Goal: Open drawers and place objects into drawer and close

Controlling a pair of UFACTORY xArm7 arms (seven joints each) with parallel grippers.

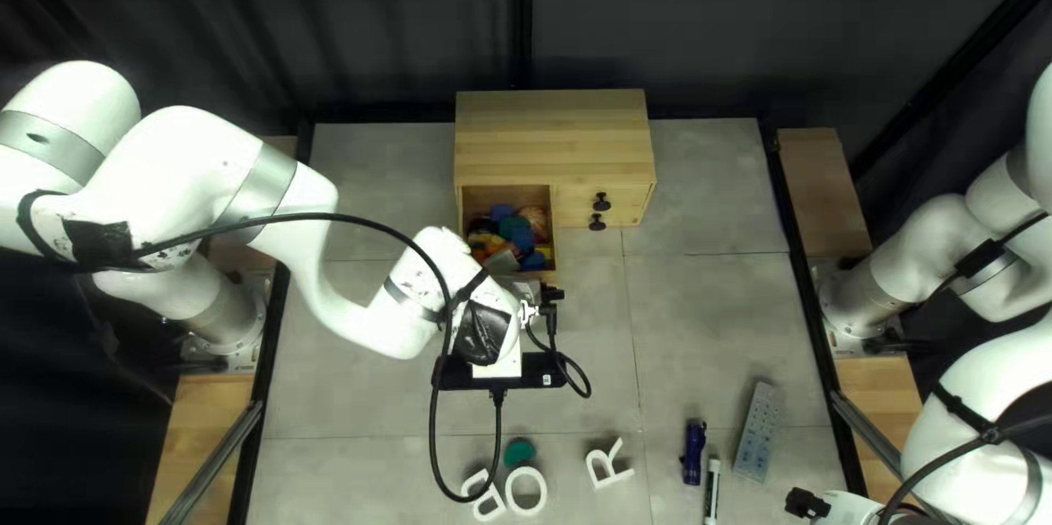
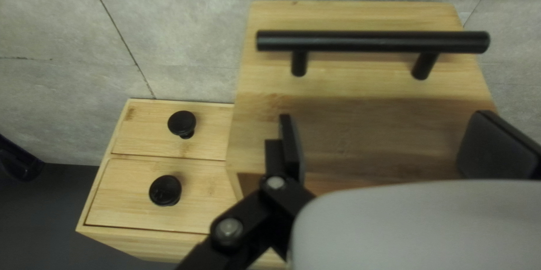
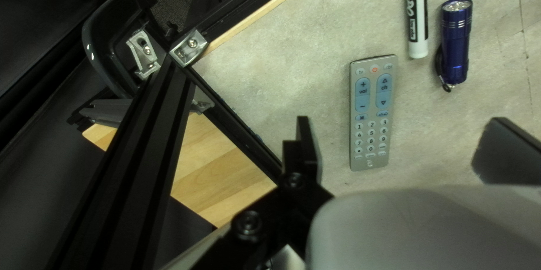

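Top left view: wooden cabinet (image 1: 551,130) at 12 o'clock, big drawer (image 1: 553,229) open at the cabinet's 7 o'clock, heap of colorful stuff (image 1: 510,227) inside. Two small drawers (image 1: 625,206) beside it, shut. Left claw (image 1: 530,314) just below the big drawer, tips hidden by the arm. White letters (image 1: 606,464) and green piece (image 1: 518,452) around 6 o'clock. Flashlight (image 1: 694,452), marker (image 1: 712,490), remote (image 1: 756,432) on the table (image 1: 701,317) around 5 o'clock, right claw (image 1: 833,506) near them.

Left wrist view: left claw (image 2: 389,129) open, fingers wide apart, holding nothing. Black bar handle (image 2: 372,41) at 12 o'clock from it, on the big drawer's front; round knobs (image 2: 181,123) of the small drawers around 9 to 10 o'clock.

Right wrist view: right claw (image 3: 400,135) open, grips nothing. Remote at 11 to 12 o'clock from it, marker about 12, flashlight at 1. Wood ledge (image 3: 211,163) at 9.
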